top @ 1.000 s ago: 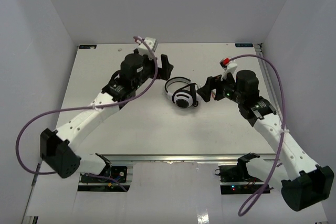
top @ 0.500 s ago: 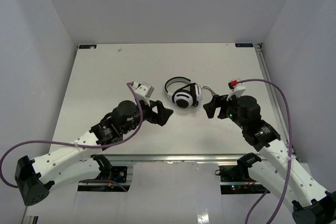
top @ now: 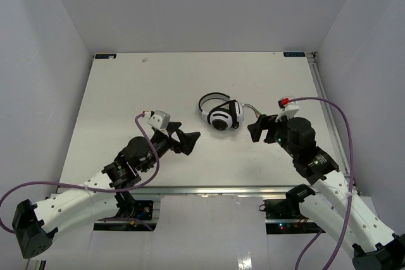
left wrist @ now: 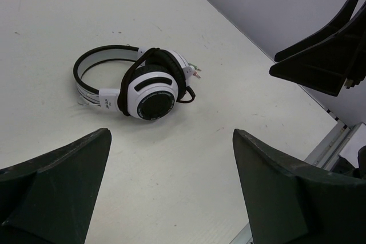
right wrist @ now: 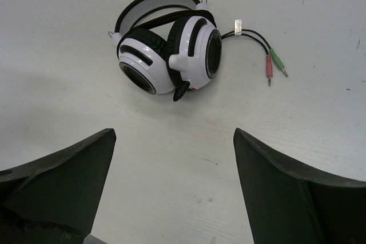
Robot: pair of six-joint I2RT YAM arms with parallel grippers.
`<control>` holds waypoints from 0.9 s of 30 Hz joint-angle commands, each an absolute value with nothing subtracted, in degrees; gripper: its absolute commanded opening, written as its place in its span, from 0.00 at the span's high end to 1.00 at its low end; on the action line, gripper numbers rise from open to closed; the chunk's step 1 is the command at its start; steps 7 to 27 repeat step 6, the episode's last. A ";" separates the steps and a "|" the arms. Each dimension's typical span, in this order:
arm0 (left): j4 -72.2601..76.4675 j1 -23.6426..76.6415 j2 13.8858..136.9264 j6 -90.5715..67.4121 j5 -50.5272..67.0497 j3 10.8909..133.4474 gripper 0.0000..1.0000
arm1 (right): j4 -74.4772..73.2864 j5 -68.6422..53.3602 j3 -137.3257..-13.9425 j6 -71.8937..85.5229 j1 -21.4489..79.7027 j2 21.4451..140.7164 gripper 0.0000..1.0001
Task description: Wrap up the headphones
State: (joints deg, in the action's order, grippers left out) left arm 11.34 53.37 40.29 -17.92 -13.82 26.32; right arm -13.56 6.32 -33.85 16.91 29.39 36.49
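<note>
The white headphones [top: 219, 113] with black cushions lie on the table near its middle, cups folded together, the black cord wound round them. They also show in the left wrist view [left wrist: 146, 84] and the right wrist view [right wrist: 168, 55]. A short cord end with pink and green jack plugs [right wrist: 274, 64] sticks out to the right. My left gripper [top: 190, 140] is open and empty, left and near of the headphones. My right gripper [top: 254, 128] is open and empty, right of them.
The white table [top: 126, 93] has a metal rail along its near edge [top: 215, 189]. Grey walls stand at the left, back and right. Purple arm cables loop beside both arms.
Both arms have drawn back from the headphones toward the near edge; the left moved most. The headphones have not moved.
</note>
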 commanded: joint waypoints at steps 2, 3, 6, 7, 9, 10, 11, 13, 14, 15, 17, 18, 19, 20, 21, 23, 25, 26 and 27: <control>13.00 53.61 39.66 -16.76 -15.82 26.08 0.02 | -11.69 7.50 -34.25 16.11 29.77 35.01 0.10; 12.86 53.61 39.70 -16.79 -15.88 26.10 0.02 | -11.69 7.30 -34.28 16.03 29.79 34.98 0.10; 12.66 53.61 39.65 -16.87 -15.75 26.27 0.02 | -11.60 7.19 -34.28 16.08 29.79 34.98 0.10; 12.66 53.61 39.65 -16.87 -15.75 26.27 0.02 | -11.60 7.19 -34.28 16.08 29.79 34.98 0.10; 12.66 53.61 39.65 -16.87 -15.75 26.27 0.02 | -11.60 7.19 -34.28 16.08 29.79 34.98 0.10; 12.66 53.61 39.65 -16.87 -15.75 26.27 0.02 | -11.60 7.19 -34.28 16.08 29.79 34.98 0.10; 12.66 53.61 39.65 -16.87 -15.75 26.27 0.02 | -11.60 7.19 -34.28 16.08 29.79 34.98 0.10; 12.66 53.61 39.65 -16.87 -15.75 26.27 0.02 | -11.60 7.19 -34.28 16.08 29.79 34.98 0.10; 12.66 53.61 39.65 -16.87 -15.75 26.27 0.02 | -11.60 7.19 -34.28 16.08 29.79 34.98 0.10; 12.66 53.61 39.65 -16.87 -15.75 26.27 0.02 | -11.60 7.19 -34.28 16.08 29.79 34.98 0.10; 12.66 53.61 39.65 -16.87 -15.75 26.27 0.02 | -11.60 7.19 -34.28 16.08 29.79 34.98 0.10; 12.66 53.61 39.65 -16.87 -15.75 26.27 0.02 | -11.60 7.19 -34.28 16.08 29.79 34.98 0.10; 12.66 53.61 39.65 -16.87 -15.75 26.27 0.02 | -11.60 7.19 -34.28 16.08 29.79 34.98 0.10; 12.66 53.61 39.65 -16.87 -15.75 26.27 0.02 | -11.60 7.19 -34.28 16.08 29.79 34.98 0.10; 12.66 53.61 39.65 -16.87 -15.75 26.27 0.02 | -11.60 7.19 -34.28 16.08 29.79 34.98 0.10; 12.66 53.61 39.65 -16.87 -15.75 26.27 0.02 | -11.60 7.19 -34.28 16.08 29.79 34.98 0.10; 12.66 53.61 39.65 -16.87 -15.75 26.27 0.02 | -11.60 7.19 -34.28 16.08 29.79 34.98 0.10; 12.66 53.61 39.65 -16.87 -15.75 26.27 0.02 | -11.60 7.19 -34.28 16.08 29.79 34.98 0.10; 12.66 53.61 39.65 -16.87 -15.75 26.27 0.02 | -11.60 7.19 -34.28 16.08 29.79 34.98 0.10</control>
